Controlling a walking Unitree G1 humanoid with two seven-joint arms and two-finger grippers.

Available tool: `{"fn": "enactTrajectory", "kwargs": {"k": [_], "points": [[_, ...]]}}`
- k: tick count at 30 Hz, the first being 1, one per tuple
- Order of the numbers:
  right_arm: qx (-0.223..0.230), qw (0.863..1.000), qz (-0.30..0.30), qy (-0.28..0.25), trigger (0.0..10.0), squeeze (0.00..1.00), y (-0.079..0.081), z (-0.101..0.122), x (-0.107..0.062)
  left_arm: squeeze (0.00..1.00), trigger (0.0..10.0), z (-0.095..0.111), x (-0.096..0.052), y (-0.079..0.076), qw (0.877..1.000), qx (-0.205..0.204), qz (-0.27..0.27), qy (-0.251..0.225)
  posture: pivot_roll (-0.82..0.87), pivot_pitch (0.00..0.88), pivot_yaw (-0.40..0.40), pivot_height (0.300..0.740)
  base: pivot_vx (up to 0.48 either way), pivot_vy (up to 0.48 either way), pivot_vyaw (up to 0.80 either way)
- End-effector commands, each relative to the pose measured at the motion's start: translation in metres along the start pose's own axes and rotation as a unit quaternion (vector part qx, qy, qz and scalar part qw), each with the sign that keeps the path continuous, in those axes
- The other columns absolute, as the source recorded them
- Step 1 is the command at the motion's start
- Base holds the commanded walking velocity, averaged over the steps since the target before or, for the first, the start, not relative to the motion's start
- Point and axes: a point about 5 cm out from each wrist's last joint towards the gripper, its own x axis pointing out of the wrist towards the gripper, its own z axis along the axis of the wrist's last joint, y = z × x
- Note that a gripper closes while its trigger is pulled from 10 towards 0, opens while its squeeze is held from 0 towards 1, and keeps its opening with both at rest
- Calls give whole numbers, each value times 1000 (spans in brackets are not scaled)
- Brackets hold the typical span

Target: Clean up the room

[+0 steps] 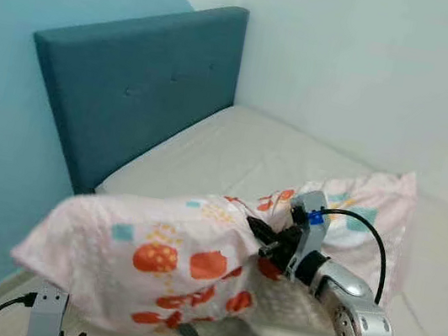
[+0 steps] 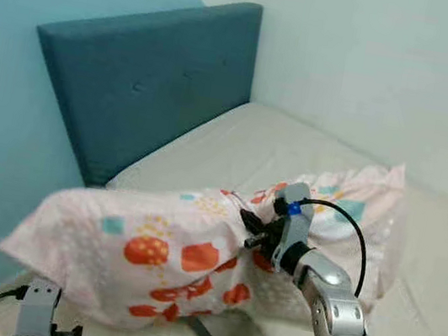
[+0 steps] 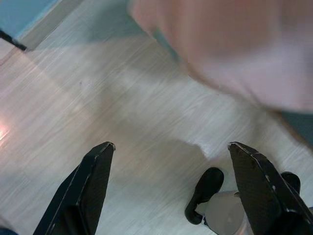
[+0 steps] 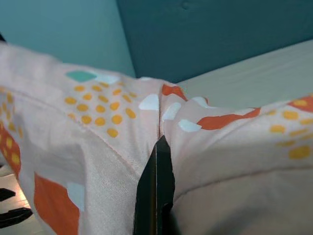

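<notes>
A pink pillow [image 1: 166, 265] with orange, yellow and teal patches hangs in the air over the near edge of the bed [image 1: 242, 158]. My right gripper [image 1: 258, 231] is shut on a fold of the pillow's fabric [image 4: 161, 122], near its middle top. The pillow's far end [image 2: 368, 199] rests on the mattress. My left gripper [image 3: 168, 183] hangs low beside the bed, open, its fingers [image 3: 93, 186] spread above the wooden floor [image 3: 98, 112] with nothing between them.
A dark teal headboard [image 1: 144, 79] stands against the blue wall [image 1: 5, 99] at the left; a pale wall [image 1: 377, 64] runs behind the bed. My own dark foot [image 3: 205, 188] shows on the floor under the left gripper.
</notes>
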Motion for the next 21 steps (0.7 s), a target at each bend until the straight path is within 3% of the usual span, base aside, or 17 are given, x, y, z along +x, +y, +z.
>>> {"fn": "enactTrajectory", "kwargs": {"k": [1, 7, 8, 13, 21], "points": [[-33, 998, 19, -57, 10000, 0, 6, 25, 5, 0, 10000, -1, 1, -6, 1000, 3, -10, 5, 22, 0, -10, 740, 0, 0, 625], [-24, 998, 33, -56, 10000, 0, 16, 20, 11, 0, 10000, -1, 1, -7, 1000, 5, -14, 5, 28, 0, -12, 740, 0, 0, 625], [-22, 998, 35, -57, 10000, 0, 17, 20, 12, 0, 10000, -2, 1, -7, 1000, 22, -11, 9, 28, 0, -12, 740, 326, 0, 625], [-21, 997, 37, -60, 10000, 0, 18, 20, 14, 0, 10000, -4, 0, -5, 1000, 13, -1, 13, 29, 0, -12, 740, 413, 0, 625], [-20, 997, 42, -64, 10000, 0, 20, 21, 15, 0, 10000, -4, 0, -8, 1000, 12, -8, 16, 30, 0, -12, 740, 0, 0, 625]]}}
